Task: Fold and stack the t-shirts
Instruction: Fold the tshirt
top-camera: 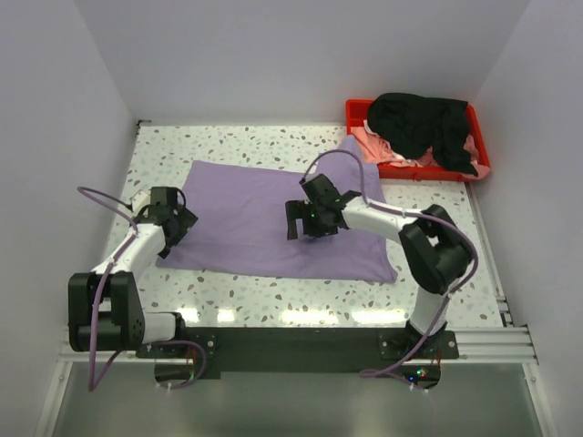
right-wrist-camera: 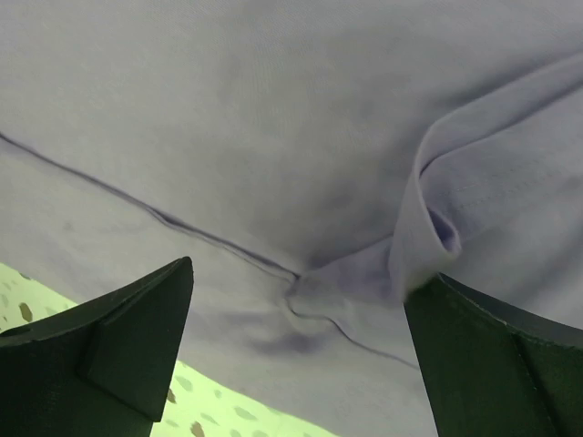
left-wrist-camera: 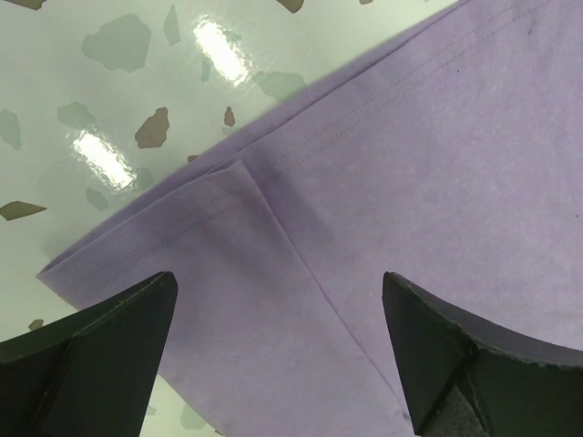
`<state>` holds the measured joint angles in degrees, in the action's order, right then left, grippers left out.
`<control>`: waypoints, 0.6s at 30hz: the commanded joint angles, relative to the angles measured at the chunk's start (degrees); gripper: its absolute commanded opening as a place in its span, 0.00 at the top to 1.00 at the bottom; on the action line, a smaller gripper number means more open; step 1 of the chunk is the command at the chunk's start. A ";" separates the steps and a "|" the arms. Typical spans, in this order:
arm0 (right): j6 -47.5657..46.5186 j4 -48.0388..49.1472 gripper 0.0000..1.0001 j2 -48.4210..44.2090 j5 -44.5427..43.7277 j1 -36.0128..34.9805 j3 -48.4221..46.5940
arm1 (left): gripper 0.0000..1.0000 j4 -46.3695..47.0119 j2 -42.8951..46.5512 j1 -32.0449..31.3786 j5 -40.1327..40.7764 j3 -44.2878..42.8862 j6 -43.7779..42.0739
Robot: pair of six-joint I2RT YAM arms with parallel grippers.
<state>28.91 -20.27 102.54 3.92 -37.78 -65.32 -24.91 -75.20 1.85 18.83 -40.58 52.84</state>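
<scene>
The lavender t-shirt (top-camera: 264,214) lies spread flat on the speckled table (top-camera: 255,146). My left gripper (top-camera: 179,225) is open over its left edge; the left wrist view shows the hem and a folded corner (left-wrist-camera: 364,209) between the open jaws. My right gripper (top-camera: 310,221) is open above the shirt's middle right; the right wrist view shows a wrinkle and a raised fold of lavender cloth (right-wrist-camera: 428,228) by the right finger (right-wrist-camera: 501,355). The black t-shirt (top-camera: 424,127) lies heaped on the pale pink t-shirt (top-camera: 369,141) in the red tray (top-camera: 481,164).
The red tray stands at the table's back right corner. White walls close in the table on three sides. Purple cables loop from both arms.
</scene>
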 commanded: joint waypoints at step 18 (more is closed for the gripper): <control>-3.07 -8.11 0.01 -8.66 -15.61 -4.85 -5.36 | 0.00 6.53 1.72 -1.14 -8.98 -2.49 -5.72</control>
<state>26.55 -25.71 102.21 -7.46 -43.29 -73.89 -23.24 -75.16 1.69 14.70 -40.60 50.89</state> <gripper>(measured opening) 0.987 0.997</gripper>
